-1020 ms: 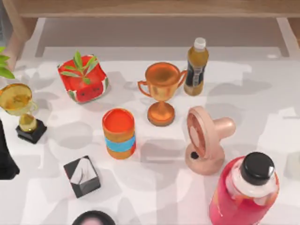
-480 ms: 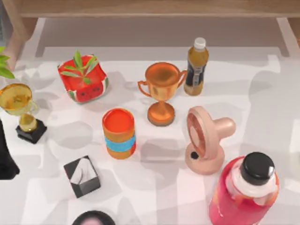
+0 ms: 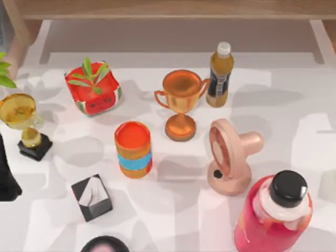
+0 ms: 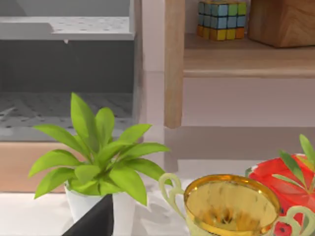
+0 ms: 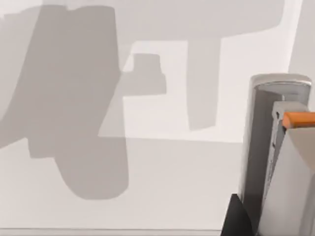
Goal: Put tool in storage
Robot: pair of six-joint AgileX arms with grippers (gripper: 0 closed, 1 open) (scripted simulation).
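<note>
Standing nearest on the right side of the table is a tall red plastic bottle with a black cap (image 3: pixel 274 216), and near on the left is lying a small black-and-white tissue box (image 3: pixel 92 197). A dark piece of the left arm (image 3: pixel 5 181) is waiting at the left edge; whether its claw is open or closed, I cannot tell.

The tool, a slim flat white-and-light-grey bar with a small orange tab (image 5: pixel 275 147), is showing in the right wrist view, very close to the camera and above bare white table (image 5: pixel 162 172). A dark part of the right claw (image 5: pixel 239 219) is sitting just beside its lower end. I cannot tell if this claw is gripping the bar. Its long axis seems to be pointing the same way as the claw, so the right arm is clearly the nearer one.

Farther, a pink round desk fan (image 3: pixel 231 157), an orange can with a blue band (image 3: pixel 133 149) and a copper trophy cup (image 3: pixel 180 105) are crowding the middle. A white-capped amber bottle (image 3: pixel 219 76) is standing behind them.

Farthest is running a wooden shelf (image 3: pixel 157 8), probably the storage, so the tool is having to travel over the clutter to the far side.
</note>
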